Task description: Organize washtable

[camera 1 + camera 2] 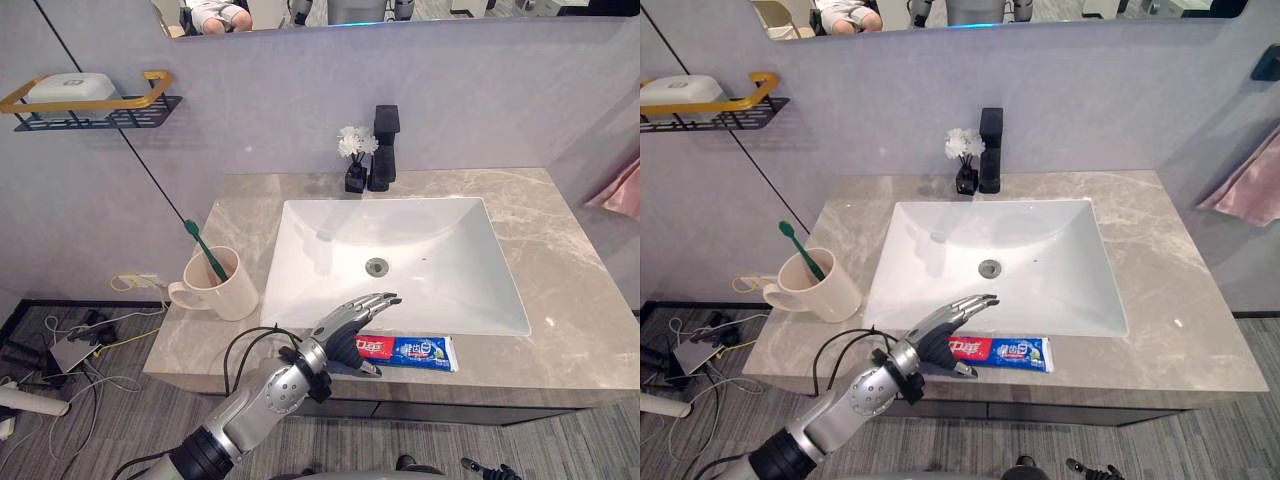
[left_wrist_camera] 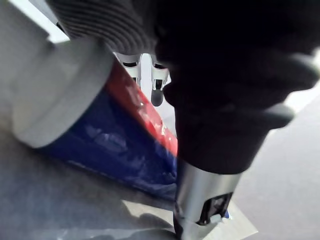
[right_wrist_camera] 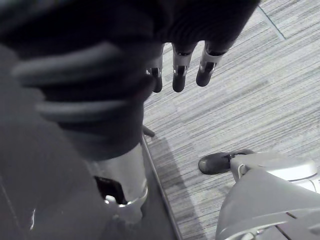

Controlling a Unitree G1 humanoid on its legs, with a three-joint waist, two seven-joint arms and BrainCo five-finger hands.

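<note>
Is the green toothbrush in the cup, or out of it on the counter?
In the cup. The toothbrush leans inside it, its lower end hidden below the rim and its upper end sticking out.

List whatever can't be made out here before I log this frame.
- Whether the left hand touches the toothpaste: the hand covers the tube's end in both eye views, and the left wrist view is blurred there.
- Lower end of the toothbrush: hidden inside the cup.
- Pink cloth: cut off by the right edge.
</note>
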